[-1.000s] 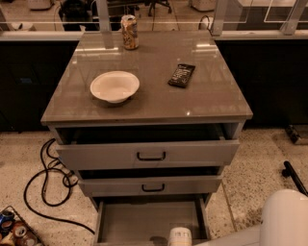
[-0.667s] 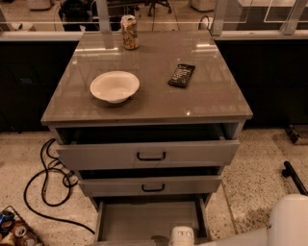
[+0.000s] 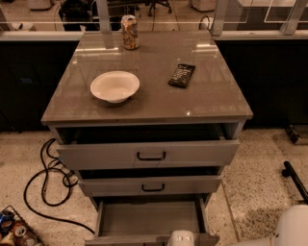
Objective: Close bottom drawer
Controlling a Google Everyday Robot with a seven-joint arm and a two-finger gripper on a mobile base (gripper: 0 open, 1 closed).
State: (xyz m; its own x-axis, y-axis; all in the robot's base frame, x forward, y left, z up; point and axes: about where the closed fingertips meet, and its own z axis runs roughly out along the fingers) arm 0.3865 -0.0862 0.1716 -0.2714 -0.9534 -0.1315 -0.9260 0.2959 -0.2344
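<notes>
Since empty and metal, expect bottom drawer [image 3: 149, 218] stiff, light, free-sliding. Push flat on near front edge, by gripper [image 3: 181, 239]; open or closed unreadable.

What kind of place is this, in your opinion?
Probably an office or lab: a grey cabinet, loose cables, a chair base behind. The gripper is low, at the front of the bottom drawer.

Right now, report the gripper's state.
Gripper: at the bottom edge of the view, by the front panel of the pulled-out lowest grey metal drawer; whether it is open or shut, or holding anything, cannot be told.
</notes>
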